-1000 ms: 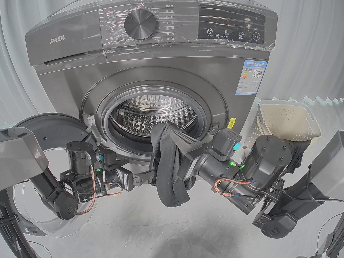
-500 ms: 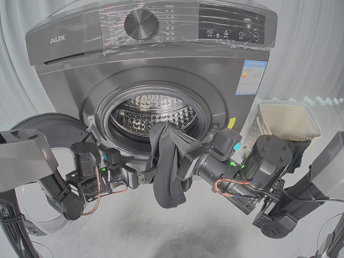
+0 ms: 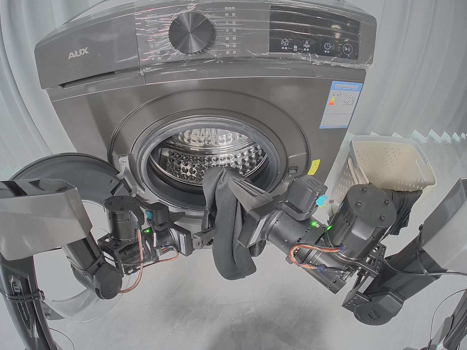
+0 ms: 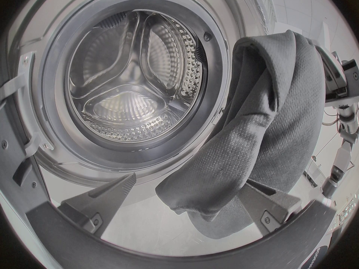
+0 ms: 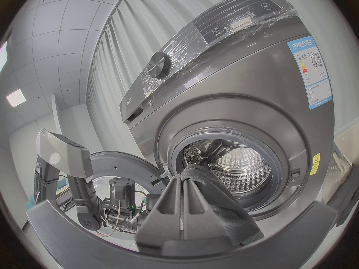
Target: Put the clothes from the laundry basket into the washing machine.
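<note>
The right gripper (image 3: 236, 184) is pinching a dark grey garment (image 3: 228, 234), its fingers pressed together on a fold; the right wrist view is showing this best, with the two fingers (image 5: 174, 206) lying flush and the cloth draping over their tips. The garment is hanging in front of the lower right rim of the washing machine (image 3: 194, 88) opening, outside the drum (image 3: 209, 156), its loose end dangling above the floor (image 3: 194, 307); the door (image 3: 68, 173) is standing wide open at the machine's left. The left gripper (image 3: 206, 236) is sitting low just beside the garment, on its left; the left wrist view is showing its fingers (image 4: 108, 195) spread wide, with the garment's lower end hanging between them; whether the cloth is touching the farther finger I cannot tell. That same view is looking straight into the drum, where raised paddles and the perforated wall are catching the light. The head view is giving the laundry basket (image 3: 389, 159), standing at the machine's right corner, with a second dark cloth (image 3: 406, 202) hanging over its near rim.
</note>
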Robot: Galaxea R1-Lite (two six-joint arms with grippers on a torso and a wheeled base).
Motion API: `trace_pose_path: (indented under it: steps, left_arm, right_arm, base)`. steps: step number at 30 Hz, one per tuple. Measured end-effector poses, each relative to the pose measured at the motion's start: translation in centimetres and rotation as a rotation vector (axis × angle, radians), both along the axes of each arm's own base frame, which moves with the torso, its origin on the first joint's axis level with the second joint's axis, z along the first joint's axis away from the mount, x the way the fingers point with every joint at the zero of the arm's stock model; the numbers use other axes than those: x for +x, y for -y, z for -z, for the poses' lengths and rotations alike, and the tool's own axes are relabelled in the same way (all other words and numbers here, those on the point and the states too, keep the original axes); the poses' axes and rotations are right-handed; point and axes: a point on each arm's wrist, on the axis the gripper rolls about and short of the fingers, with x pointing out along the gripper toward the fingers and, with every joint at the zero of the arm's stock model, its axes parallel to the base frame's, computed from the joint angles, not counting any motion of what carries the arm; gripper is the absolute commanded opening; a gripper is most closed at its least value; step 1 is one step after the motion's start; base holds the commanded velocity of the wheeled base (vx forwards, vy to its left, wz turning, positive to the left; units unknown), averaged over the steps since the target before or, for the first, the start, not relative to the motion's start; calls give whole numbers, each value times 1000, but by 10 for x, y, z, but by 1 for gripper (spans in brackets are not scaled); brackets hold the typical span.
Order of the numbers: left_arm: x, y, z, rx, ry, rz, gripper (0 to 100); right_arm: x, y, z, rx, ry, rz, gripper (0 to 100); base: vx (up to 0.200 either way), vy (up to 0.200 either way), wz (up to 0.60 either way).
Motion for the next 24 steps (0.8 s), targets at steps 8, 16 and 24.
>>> trace_pose_path:
  steps: [8, 16, 24]
  left_arm:
    - [4, 1, 11, 8, -11, -2, 100]
    - [8, 3, 17, 2, 6, -1, 0]
    - [17, 7, 21, -23, 56, 4, 0]
  right_arm:
    - [-1, -1, 1, -1, -1, -3, 0]
    - [-2, -2, 1, -2, -2, -6, 0]
    - [-4, -3, 2, -3, -5, -14, 0]
  base:
    - [0, 0, 0]
    - [0, 0, 0]
    - [0, 0, 0]
